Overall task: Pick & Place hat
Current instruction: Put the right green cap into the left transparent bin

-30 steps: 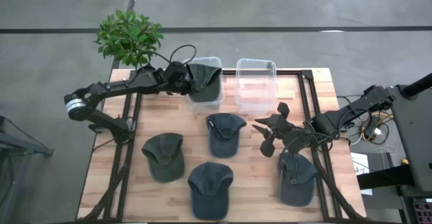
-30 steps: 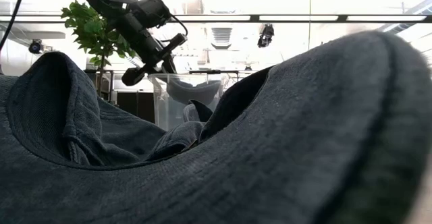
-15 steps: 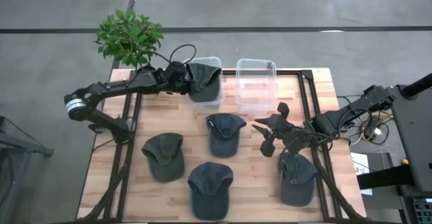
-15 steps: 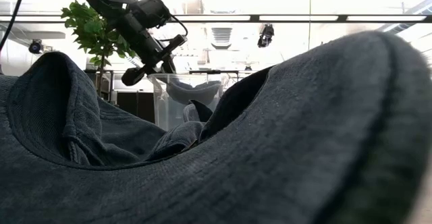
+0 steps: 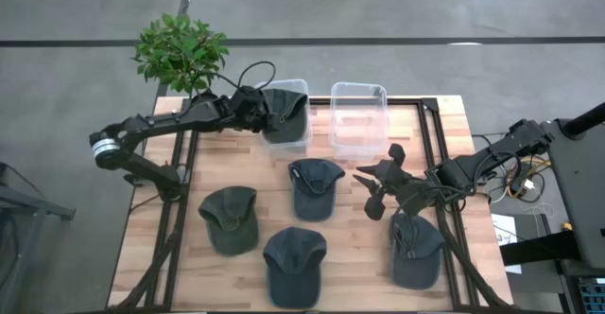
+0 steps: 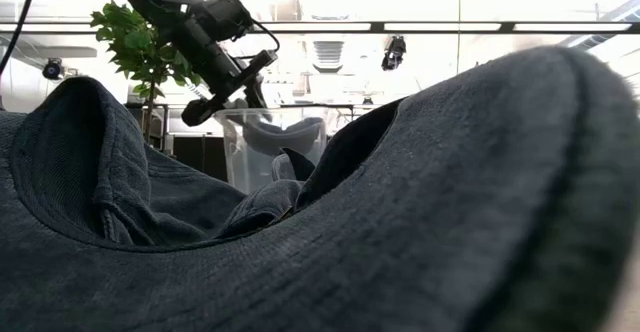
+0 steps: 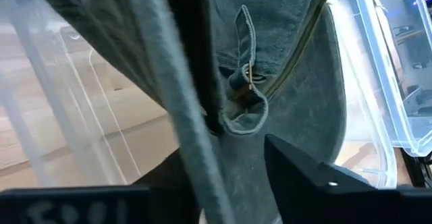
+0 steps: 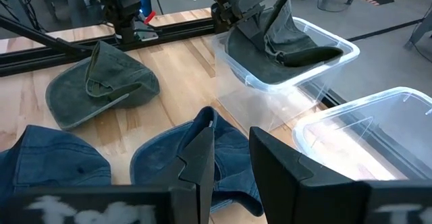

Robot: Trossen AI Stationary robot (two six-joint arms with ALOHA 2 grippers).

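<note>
- High view: left gripper (image 5: 267, 117) at upper centre, over the left bin (image 5: 301, 140), right against the hat (image 5: 291, 113) draped in it.
- Hat mostly inside that bin, one edge riding up over the rim on the gripper's side; long axis roughly from frame top to frame bottom.
- Left wrist view: hat cloth (image 7: 283, 82) fills the frame, with one fold passing between the dark fingers (image 7: 304, 177); bin wall (image 7: 378, 69) at right.
- Fingers look partly closed with that fold between them; cannot tell whether pinched tight or already slack.
- Key relation: hat directly ahead of and below the left fingers, already within the bin walls, so probably only a release and a straight lift out remain.
- Risk, as a judgement: cloth snagging on a finger and dragging back over the rim.
- Right gripper (image 5: 378, 183) at centre right, idle above bare table, fingers spread, holding nothing; well apart from the bin.
- Right wrist view: same parted fingers (image 8: 202, 158) over a blue hat (image 8: 196, 150), the binned hat (image 8: 283, 45) far beyond.
- Second bin (image 5: 357, 117) beside the first, nothing seen in it.
- Four more hats on the table, lower half of frame; nearest to the right gripper is the one near the centre.
- Plant (image 5: 180, 51) at upper left, off the table corner.
</note>
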